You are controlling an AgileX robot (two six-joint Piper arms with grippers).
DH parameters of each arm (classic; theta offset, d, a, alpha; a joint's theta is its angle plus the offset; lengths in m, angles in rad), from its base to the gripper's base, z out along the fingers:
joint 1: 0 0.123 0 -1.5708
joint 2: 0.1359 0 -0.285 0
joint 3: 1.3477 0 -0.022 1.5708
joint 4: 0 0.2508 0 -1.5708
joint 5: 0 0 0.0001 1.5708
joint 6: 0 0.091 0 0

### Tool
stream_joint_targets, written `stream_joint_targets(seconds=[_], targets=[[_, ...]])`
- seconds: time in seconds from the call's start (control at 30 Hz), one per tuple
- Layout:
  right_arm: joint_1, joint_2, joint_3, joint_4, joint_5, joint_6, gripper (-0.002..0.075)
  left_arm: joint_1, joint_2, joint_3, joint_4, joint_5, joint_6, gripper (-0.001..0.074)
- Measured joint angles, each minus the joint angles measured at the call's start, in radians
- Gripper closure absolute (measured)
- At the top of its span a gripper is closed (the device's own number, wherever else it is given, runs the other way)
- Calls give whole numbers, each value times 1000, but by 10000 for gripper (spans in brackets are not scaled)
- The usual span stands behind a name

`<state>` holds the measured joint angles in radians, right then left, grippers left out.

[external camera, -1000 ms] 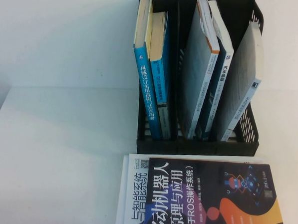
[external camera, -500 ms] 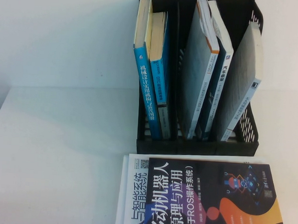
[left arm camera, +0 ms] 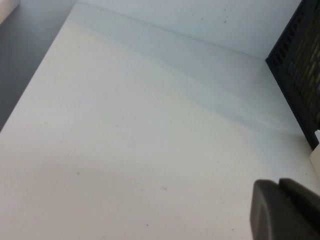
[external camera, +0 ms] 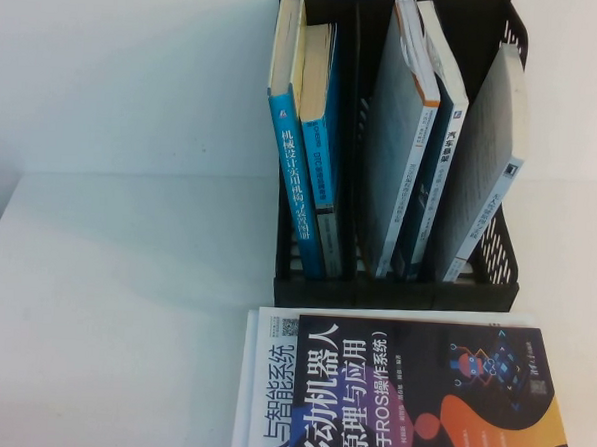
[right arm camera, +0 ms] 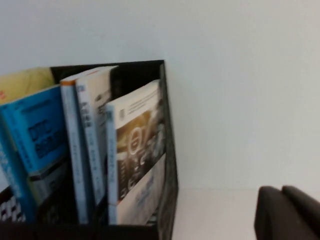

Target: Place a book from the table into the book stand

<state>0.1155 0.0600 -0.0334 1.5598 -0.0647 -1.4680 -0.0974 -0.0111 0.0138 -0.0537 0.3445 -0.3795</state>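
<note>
White counter [external camera: 114, 304] against a pale wall. Neither arm shows in the high view; left pincer [left arm camera: 285, 210] hangs over bare counter, right pincer [right arm camera: 287, 212] faces the book stand [external camera: 496, 284]; cannot tell either's spread. Dark-cover book [external camera: 425, 395] lies flat before the stand, well clear of both. Judged: approach step, no grasp; next, descend to the book's edge.
</note>
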Motion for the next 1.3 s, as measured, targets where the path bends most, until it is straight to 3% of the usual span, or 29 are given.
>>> stream_joint_targets(seconds=[0.17, 0.23, 0.37, 0.67, 1.3], targets=[[0, 0, 0, -851, 213, 812, 729, 0, 0, 0, 0, 0, 0, 737], [0, 0, 0, -1109, 298, 1101, 729, 0, 0, 0, 0, 0, 0, 737], [0, 0, 2, -1404, 441, 1449, 729, 0, 0, 0, 0, 0, 0, 737], [-20, -19, 50, -1654, 411, 1675, 729, 0, 0, 0, 0, 0, 0, 737], [-38, -72, 53, -1676, 417, 1731, 729, 0, -1, -1, 0, 0, -2, 737]])
